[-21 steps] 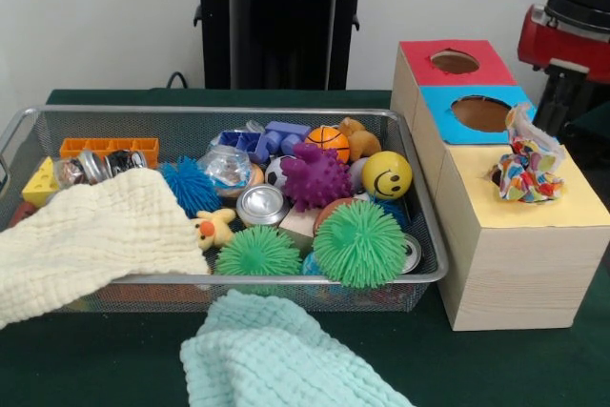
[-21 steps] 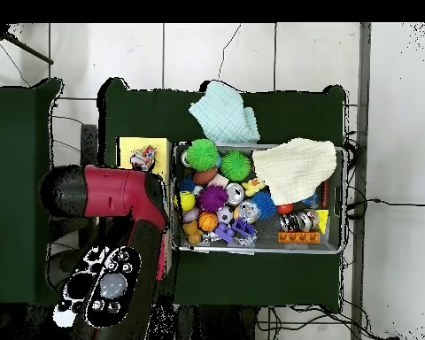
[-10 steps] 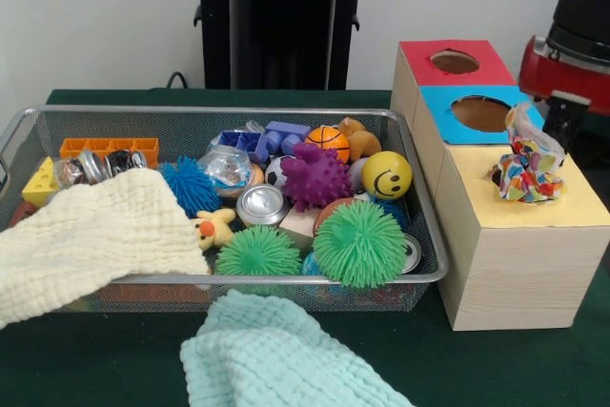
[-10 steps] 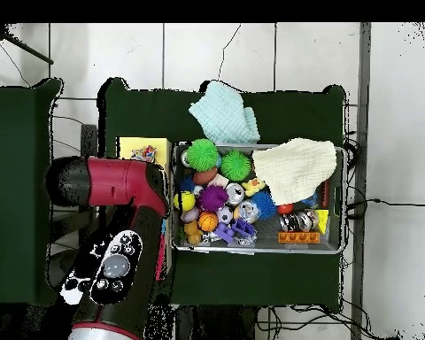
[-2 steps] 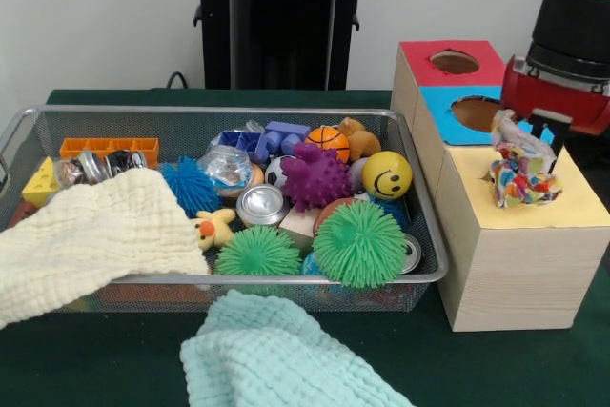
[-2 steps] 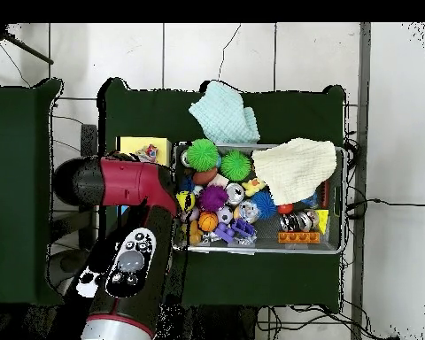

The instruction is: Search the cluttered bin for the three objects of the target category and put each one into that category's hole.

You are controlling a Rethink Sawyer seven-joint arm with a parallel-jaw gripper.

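Since the earlier frames the red and black arm has swung inward over the sorting box, and the crumpled multicoloured wrapper has shifted slightly toward the box's left edge, sitting on the yellow section over what seems to be its hole. The gripper hangs just behind the wrapper; whether it is spread or pressed together cannot be told. The bin's contents look unchanged.

Nearest lies a pale teal cloth on the green table, touching the wire bin at its front rim. A cream cloth drapes over the bin's front left corner. Behind the rim sit two green spiky balls, a crushed can, a purple spiky toy and a yellow smiley ball. Farther back on the box, the blue section and red section each show an open hole
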